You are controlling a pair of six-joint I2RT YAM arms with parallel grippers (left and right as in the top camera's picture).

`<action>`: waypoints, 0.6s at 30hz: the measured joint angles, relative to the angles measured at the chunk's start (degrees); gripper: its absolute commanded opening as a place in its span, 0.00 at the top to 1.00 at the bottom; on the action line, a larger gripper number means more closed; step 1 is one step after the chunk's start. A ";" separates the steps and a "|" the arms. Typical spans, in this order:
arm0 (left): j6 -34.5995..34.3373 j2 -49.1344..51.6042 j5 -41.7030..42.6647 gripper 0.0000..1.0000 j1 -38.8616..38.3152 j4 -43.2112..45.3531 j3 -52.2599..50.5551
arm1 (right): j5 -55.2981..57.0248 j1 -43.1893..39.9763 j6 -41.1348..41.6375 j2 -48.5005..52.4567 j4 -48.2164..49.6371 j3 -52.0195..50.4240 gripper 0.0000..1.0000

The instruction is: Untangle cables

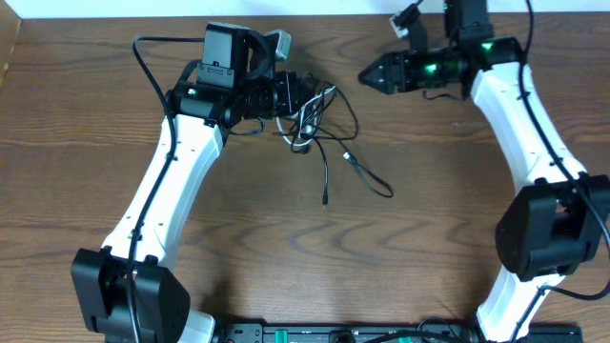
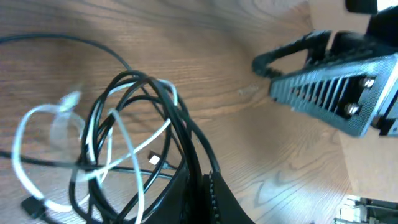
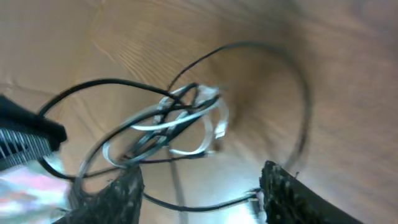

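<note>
The cables hang tangled from my left gripper, above the table: a black cable [image 1: 355, 122] in loops with tails trailing toward the front, and a white cable [image 1: 303, 125] wound through it. My left gripper [image 1: 301, 97] is shut on black loops at the tangle's left side; in the left wrist view the black cable [image 2: 134, 84] runs into the closed jaws [image 2: 208, 190], with the white cable [image 2: 34, 118] looped to the left. My right gripper [image 1: 370, 76] hovers open to the right of the tangle, holding nothing. In its wrist view the white cable [image 3: 186, 121] and black cable [image 3: 273, 56] lie ahead of the spread fingers [image 3: 199, 199].
Bare wooden tabletop [image 1: 286, 248] lies below the tangle. One black tail ends in a plug [image 1: 326, 200] toward the front, another strand reaches right [image 1: 386, 191]. The table's back edge meets a white wall [image 1: 324, 8] just behind both grippers.
</note>
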 measured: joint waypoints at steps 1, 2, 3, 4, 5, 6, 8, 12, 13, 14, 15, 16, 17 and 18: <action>-0.20 0.00 0.00 0.93 0.00 0.24 0.00 | 0.28 0.68 1.79 0.00 0.00 0.00 0.40; -0.26 0.00 0.00 0.92 0.00 0.44 0.00 | 0.52 1.29 2.97 0.00 0.00 0.00 0.40; -0.42 0.00 0.00 0.93 0.00 0.59 0.00 | 0.72 1.77 4.09 0.02 -0.02 0.00 0.41; -0.66 0.00 -0.02 0.93 0.00 0.68 0.00 | 0.96 2.32 5.20 0.07 -0.04 0.00 0.42; -0.87 0.00 0.00 0.93 0.00 0.68 0.00 | 1.07 2.82 6.21 0.13 -0.02 0.00 0.43; -1.01 0.00 -0.02 0.92 0.00 0.68 0.00 | 1.11 3.26 7.21 0.26 -0.04 0.00 0.44; -1.25 0.00 -0.02 0.92 0.00 0.68 0.00 | 1.25 4.07 9.22 0.79 0.02 0.00 0.47; -1.42 0.00 -0.02 0.93 0.00 0.68 0.00 | 1.46 5.05 12.20 2.14 -0.02 0.00 0.54; -1.44 0.00 -0.02 0.93 0.00 0.68 0.00 | 1.49 5.27 12.81 2.62 -0.04 0.00 0.55; -1.44 0.00 0.00 0.92 0.00 0.68 0.00 | 1.49 5.44 13.42 3.15 -0.11 0.00 0.55; -1.46 0.00 0.00 0.93 0.00 0.68 0.00 | 1.49 5.57 13.86 3.58 -0.13 0.00 0.55; -1.46 0.00 -0.02 0.93 0.00 0.70 0.00 | 1.53 5.79 14.16 4.17 -0.04 0.00 0.54; -1.44 0.00 0.00 0.93 0.00 0.68 0.00 | 1.46 5.99 14.45 4.83 0.17 0.00 0.53; -1.46 0.00 0.00 0.92 0.00 0.68 0.00 | 1.44 6.23 14.75 5.49 0.61 0.00 0.51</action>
